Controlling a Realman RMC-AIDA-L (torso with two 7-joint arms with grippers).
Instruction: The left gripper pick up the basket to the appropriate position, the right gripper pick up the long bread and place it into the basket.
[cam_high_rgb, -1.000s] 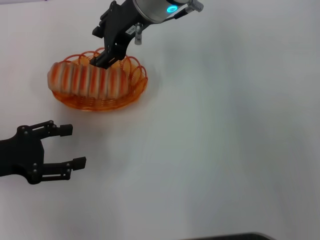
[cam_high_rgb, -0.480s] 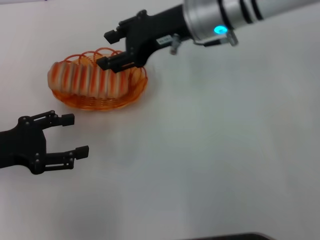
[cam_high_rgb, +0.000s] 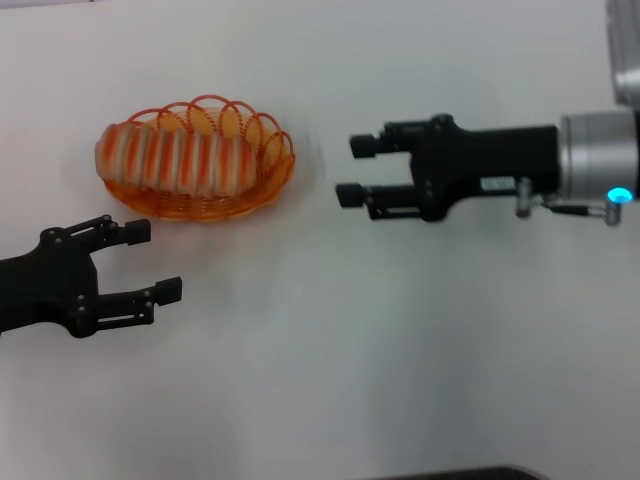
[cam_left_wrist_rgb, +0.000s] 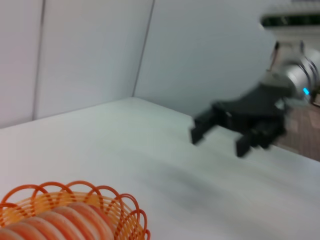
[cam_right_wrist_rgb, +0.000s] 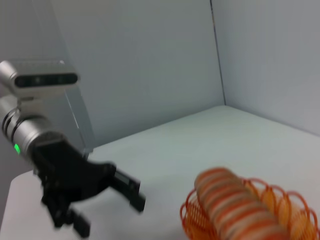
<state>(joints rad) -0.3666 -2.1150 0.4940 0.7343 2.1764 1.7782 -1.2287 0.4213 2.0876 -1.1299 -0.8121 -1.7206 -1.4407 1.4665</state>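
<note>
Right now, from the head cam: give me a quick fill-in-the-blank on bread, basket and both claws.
1. The long bread lies inside the ____.
2. The right claw is open and holds ____.
3. The left claw is open, on the near side of the basket, and ____ touching it.
4. The basket's wire loops are coloured ____.

Missing words: basket; nothing; not; orange

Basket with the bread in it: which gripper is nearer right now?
Left. The left gripper sits just in front of the basket, jaws open; the right gripper is farther off to its right side, also open, empty.
</note>
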